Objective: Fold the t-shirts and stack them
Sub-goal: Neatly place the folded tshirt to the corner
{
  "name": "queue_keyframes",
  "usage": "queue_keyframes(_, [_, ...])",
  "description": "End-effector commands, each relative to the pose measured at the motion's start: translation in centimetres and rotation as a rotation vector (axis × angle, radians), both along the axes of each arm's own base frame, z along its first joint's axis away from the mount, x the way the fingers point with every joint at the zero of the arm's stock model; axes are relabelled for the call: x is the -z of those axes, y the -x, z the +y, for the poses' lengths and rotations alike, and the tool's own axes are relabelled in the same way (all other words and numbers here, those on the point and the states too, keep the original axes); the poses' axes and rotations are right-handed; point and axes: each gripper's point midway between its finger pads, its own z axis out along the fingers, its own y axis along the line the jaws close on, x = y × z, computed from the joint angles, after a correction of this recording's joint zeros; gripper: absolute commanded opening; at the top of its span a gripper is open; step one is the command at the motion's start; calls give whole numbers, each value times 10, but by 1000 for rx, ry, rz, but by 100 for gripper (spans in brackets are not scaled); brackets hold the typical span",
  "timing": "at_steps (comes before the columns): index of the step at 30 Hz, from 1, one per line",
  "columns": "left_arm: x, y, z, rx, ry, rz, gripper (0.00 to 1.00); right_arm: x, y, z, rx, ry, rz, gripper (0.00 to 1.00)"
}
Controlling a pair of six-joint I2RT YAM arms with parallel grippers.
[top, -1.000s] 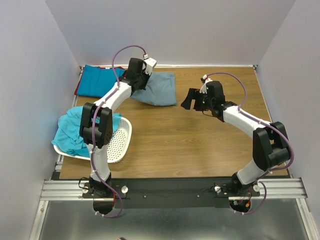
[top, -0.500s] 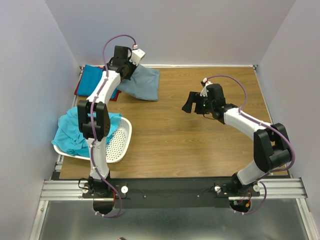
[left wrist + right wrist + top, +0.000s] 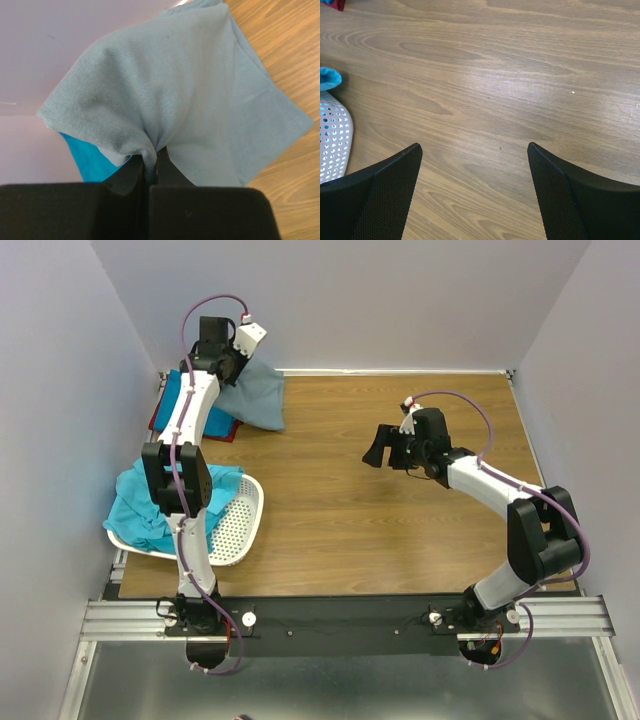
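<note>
Left gripper (image 3: 154, 161): clamped on grey-blue t-shirt (image 3: 200, 95), cloth hanging below it; bright blue t-shirt (image 3: 82, 160) apparently underneath. Right gripper (image 3: 475, 165): spread wide, empty, table (image 3: 495, 75) beneath.

Overhead, the left arm is crossing the bright blue shirt (image 3: 168, 400) and the grey-blue shirt (image 3: 256, 402) is overlapping it, so its full outline is not showing. The red shirt (image 3: 228, 433) is peeking out only as slivers beneath it. The turquoise shirt (image 3: 135, 510) is covering the left half of the basket (image 3: 240, 525), and the arm's elbow is masking part of both. The left pincer (image 3: 151, 156) is burying its tips in grey-blue cloth. The right wrist view is cutting the basket off at its left edge.
</note>
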Motion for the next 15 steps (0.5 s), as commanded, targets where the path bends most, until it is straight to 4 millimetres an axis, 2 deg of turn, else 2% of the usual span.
queue_keyframes(1, [-29, -6, 13, 19, -13, -73, 0, 9, 5, 5, -36, 0, 27, 92])
queue_keyframes(2, [-39, -4, 16, 19, -11, -93, 0, 10, 5, 6, -39, 0, 30, 93])
queue_keyframes(7, [-61, -1, 20, 40, 16, -139, 0, 16, 5, 8, -45, -1, 48, 93])
queue_keyframes(8, [-68, 0, 30, 34, 22, -154, 0, 17, 5, 8, -45, 0, 51, 93])
queue_keyframes(15, [-93, 1, 46, 32, 48, -215, 0, 17, 6, 8, -47, -2, 51, 93])
